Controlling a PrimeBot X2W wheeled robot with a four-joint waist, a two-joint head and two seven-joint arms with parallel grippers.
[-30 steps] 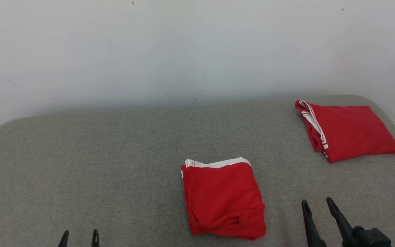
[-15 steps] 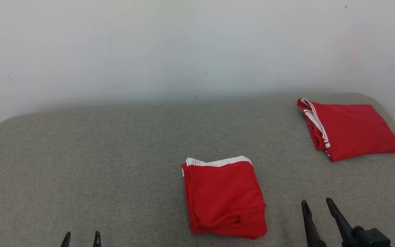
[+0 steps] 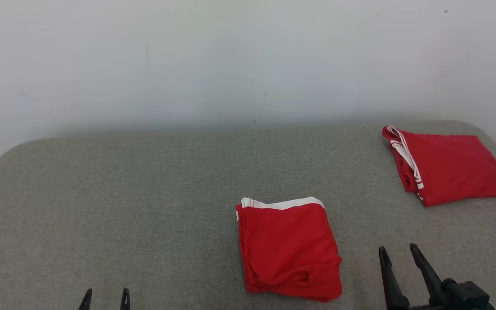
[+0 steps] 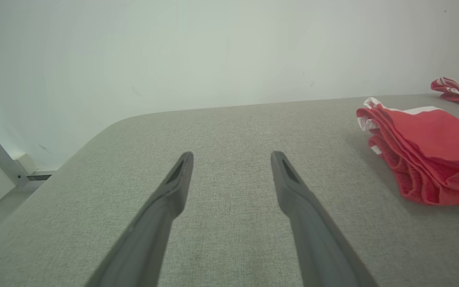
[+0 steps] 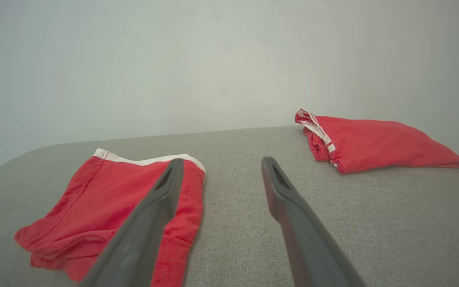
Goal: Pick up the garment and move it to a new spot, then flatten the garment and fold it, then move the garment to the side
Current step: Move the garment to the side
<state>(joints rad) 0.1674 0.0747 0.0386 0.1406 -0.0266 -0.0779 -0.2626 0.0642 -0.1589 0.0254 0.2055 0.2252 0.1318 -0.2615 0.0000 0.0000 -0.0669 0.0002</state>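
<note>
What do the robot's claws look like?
Both the left claw and right claw have two long, thin, dark grey fingers that narrow to pointed tips, each with a small slot near its end. The right one joins a chunky black base.

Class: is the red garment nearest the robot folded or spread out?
Folded. The red cloth garment with white band lies as a compact rectangle, layers stacked along its edge.

Long dark-grey fingers [image 4: 161, 223], tapered to points, oblong slot nr each tip, black knobbly mount [image 3: 463, 293] behind R pair
</note>
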